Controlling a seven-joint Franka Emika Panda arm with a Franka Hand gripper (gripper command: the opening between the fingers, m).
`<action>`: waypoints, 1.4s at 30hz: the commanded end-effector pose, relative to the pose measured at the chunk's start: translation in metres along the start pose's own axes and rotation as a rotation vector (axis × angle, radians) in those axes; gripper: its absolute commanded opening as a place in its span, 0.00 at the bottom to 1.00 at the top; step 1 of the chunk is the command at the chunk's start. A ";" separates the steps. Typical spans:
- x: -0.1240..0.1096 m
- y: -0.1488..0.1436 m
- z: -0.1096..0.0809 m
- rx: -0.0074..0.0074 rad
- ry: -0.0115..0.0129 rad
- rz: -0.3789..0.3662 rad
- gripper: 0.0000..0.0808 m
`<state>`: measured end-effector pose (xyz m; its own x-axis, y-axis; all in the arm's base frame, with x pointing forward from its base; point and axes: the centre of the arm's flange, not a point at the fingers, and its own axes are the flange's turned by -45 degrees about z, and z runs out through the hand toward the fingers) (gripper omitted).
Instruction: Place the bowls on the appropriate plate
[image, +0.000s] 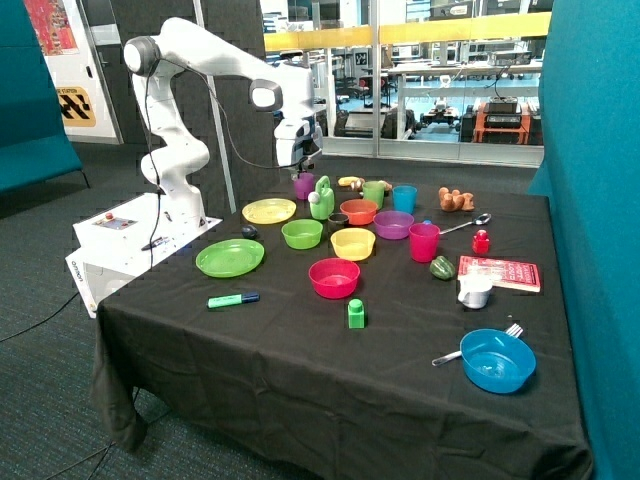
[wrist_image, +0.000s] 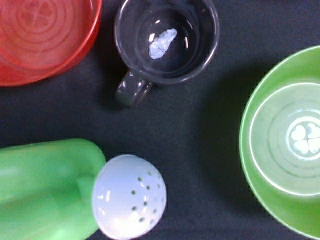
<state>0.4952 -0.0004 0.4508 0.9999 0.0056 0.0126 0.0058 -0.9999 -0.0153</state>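
Note:
The lime green bowl (image: 302, 233) and the yellow bowl (image: 352, 243) stand side by side on the black cloth near the table's middle. A yellow plate (image: 269, 211) lies just behind the green bowl, and a green plate (image: 230, 257) lies in front of it toward the robot base. Both plates are bare. My gripper (image: 297, 168) hangs high over the back of the table, above the green watering can (image: 321, 198) and the dark mug (image: 338, 220). The wrist view looks straight down on the lime green bowl (wrist_image: 285, 140), the dark mug (wrist_image: 166, 37) and the watering can (wrist_image: 45, 190).
Around the bowls stand an orange bowl (image: 358, 211), a purple bowl (image: 393, 224), a pink-red bowl (image: 334, 277) and a pink cup (image: 424, 242). A green marker (image: 233, 299) and green block (image: 356, 314) lie nearer the front. A blue bowl (image: 497, 360) sits at the front corner.

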 end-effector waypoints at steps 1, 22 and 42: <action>0.005 0.000 0.001 -0.0119 -0.0161 -0.488 1.00; -0.006 0.006 0.019 -0.0117 -0.0163 -0.518 0.38; -0.018 0.028 0.062 -0.0120 -0.0160 -0.472 0.41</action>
<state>0.4811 -0.0197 0.4027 0.8820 0.4712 -0.0004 0.4712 -0.8820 -0.0015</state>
